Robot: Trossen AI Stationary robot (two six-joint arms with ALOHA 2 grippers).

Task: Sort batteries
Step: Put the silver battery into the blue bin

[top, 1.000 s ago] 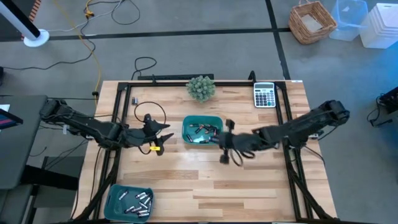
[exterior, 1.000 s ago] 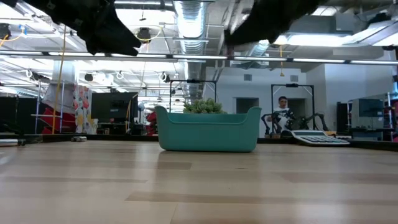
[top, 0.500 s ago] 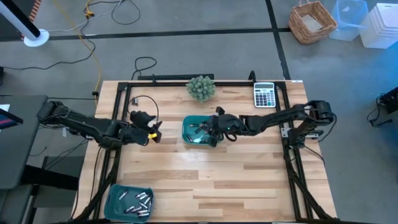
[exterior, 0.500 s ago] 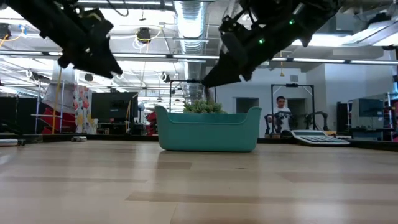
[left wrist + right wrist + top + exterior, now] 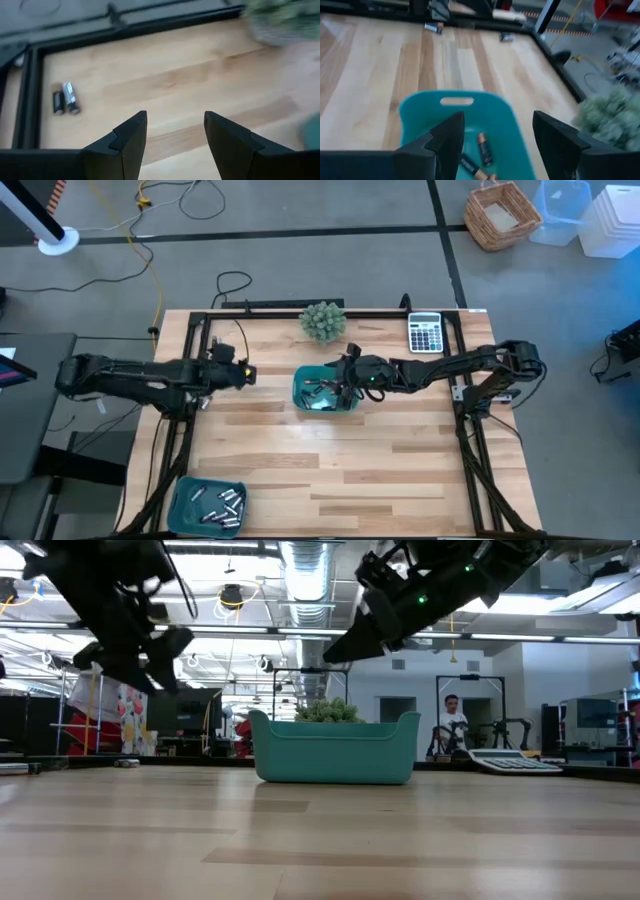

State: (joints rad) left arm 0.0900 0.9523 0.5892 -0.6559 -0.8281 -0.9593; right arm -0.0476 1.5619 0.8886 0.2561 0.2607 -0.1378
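A teal tray (image 5: 325,390) sits mid-table with several batteries (image 5: 482,150) lying in it. My right gripper (image 5: 342,380) hangs open over the tray's far right part, nothing between its fingers (image 5: 497,120). My left gripper (image 5: 246,372) hovers open above bare wood left of the tray, also empty (image 5: 175,117). Two loose batteries (image 5: 65,97) lie side by side on the table near its far left corner. A second teal tray (image 5: 207,503) at the near left corner holds several more batteries.
A small green plant (image 5: 323,320) stands at the far edge behind the centre tray. A grey calculator (image 5: 426,333) lies at the far right. A black frame (image 5: 300,310) borders the table. Bare wood stretches across the near half.
My right gripper has swung from the tray's near right side toward the far edge and now hangs over the tray. My left gripper has moved toward the far edge, away from the tray's near left, and has turned about its wrist.
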